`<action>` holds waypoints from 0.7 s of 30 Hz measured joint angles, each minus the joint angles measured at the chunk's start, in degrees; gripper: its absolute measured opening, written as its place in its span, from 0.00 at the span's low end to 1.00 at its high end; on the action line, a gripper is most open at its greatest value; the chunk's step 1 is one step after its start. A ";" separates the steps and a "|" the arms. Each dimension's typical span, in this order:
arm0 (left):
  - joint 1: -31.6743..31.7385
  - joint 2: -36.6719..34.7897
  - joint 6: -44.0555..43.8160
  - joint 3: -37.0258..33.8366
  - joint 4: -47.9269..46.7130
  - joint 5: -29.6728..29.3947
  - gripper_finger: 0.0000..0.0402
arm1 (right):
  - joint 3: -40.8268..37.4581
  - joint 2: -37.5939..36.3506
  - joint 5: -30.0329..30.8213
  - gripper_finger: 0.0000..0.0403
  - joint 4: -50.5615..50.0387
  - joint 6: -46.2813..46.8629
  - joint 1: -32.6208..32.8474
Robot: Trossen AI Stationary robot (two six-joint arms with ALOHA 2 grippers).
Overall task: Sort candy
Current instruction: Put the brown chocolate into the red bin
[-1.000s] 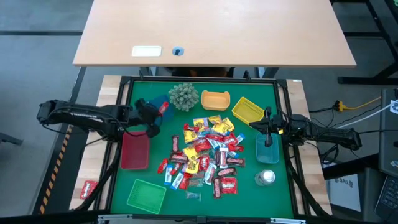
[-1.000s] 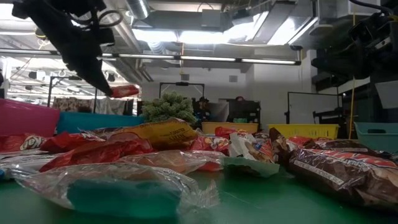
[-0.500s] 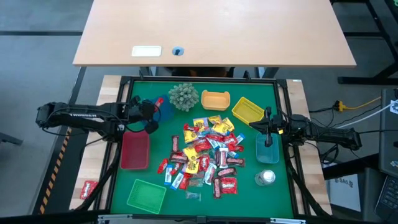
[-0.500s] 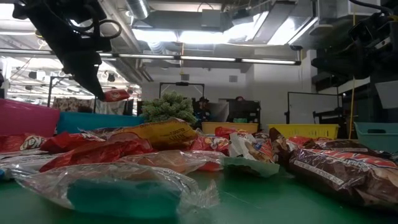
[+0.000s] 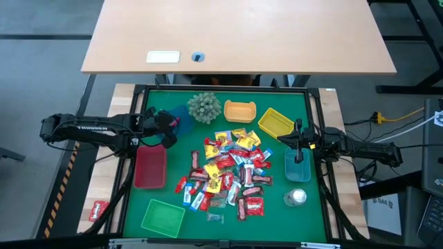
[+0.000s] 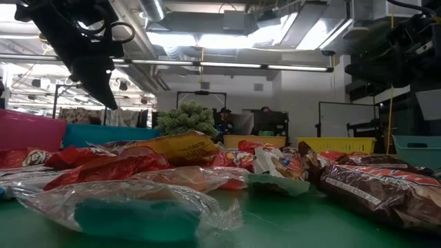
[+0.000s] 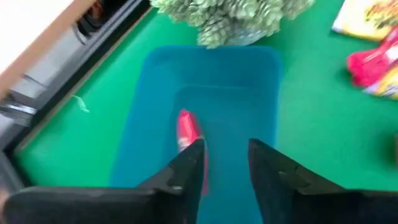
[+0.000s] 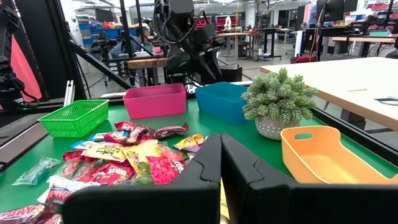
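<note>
The left end effector [image 7: 225,163] hangs over the blue tray [image 7: 208,118] with its fingers parted and nothing between them; a moment ago it gripped a red candy [image 7: 186,130], which now lies loose on the tray floor just past the fingertips; so one red piece looks sorted, and the next job is probably to go back to the heap.

The low view, nearest the candy heap [image 6: 207,169], shows that end effector [image 6: 103,93] bare where the red wrapper hung half a second ago, yet it cannot see into the tray; only the left wrist view shows the sweet landed inside.

The high view gives the layout: the heap [image 5: 225,169] mid-bench, well apart from the blue tray [image 5: 181,119], with the plant [image 5: 205,106] just beside that tray.

The right end effector [image 8: 221,155] waits clenched and empty at the bench's right side; its wrist view looks across the pile to the pink tray [image 8: 155,99] and the far arm.
</note>
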 joint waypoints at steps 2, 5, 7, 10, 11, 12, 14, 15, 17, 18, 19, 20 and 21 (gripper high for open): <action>0.00 0.00 -1.93 0.00 2.18 3.28 0.33 | 0.00 0.00 0.00 0.00 0.00 0.00 0.00; -0.06 0.00 -4.82 0.00 7.01 9.10 0.36 | 0.00 -0.01 0.00 0.00 0.00 0.00 0.01; -0.37 0.00 -6.33 0.00 10.94 12.76 0.38 | 0.00 -0.01 0.00 0.00 0.00 0.00 0.01; -1.50 0.14 -7.31 0.00 16.52 16.46 0.38 | 0.00 -0.01 0.00 0.00 0.00 0.00 0.00; -2.15 0.35 -7.33 0.00 18.14 16.89 0.38 | 0.00 -0.01 0.00 0.00 0.00 0.00 0.02; -2.87 0.65 -7.31 0.00 19.46 16.89 0.38 | 0.00 0.00 0.00 0.00 0.00 0.00 0.01; -4.29 1.47 -7.31 0.00 21.46 16.93 0.38 | 0.00 -0.01 0.00 0.00 0.00 0.00 0.02; -5.03 2.17 -7.31 0.00 22.32 16.94 0.38 | 0.00 0.01 0.00 0.00 0.00 0.00 0.01; -6.43 3.76 -7.31 0.00 22.64 16.92 0.38 | 0.00 0.00 0.00 0.00 0.00 0.00 0.00; -7.03 4.72 -7.31 0.00 22.52 16.90 0.38 | 0.00 -0.01 0.00 0.00 0.00 0.00 0.01; -7.55 5.75 -7.31 0.00 22.57 16.84 0.38 | 0.00 0.00 0.00 0.00 0.00 0.00 0.01; -8.04 6.81 -7.29 0.00 22.55 16.82 0.38 | 0.00 0.00 0.00 0.00 0.00 0.00 0.00; -8.44 7.90 -7.28 0.00 22.52 16.79 0.38 | 0.00 -0.01 0.00 0.00 0.00 0.00 0.00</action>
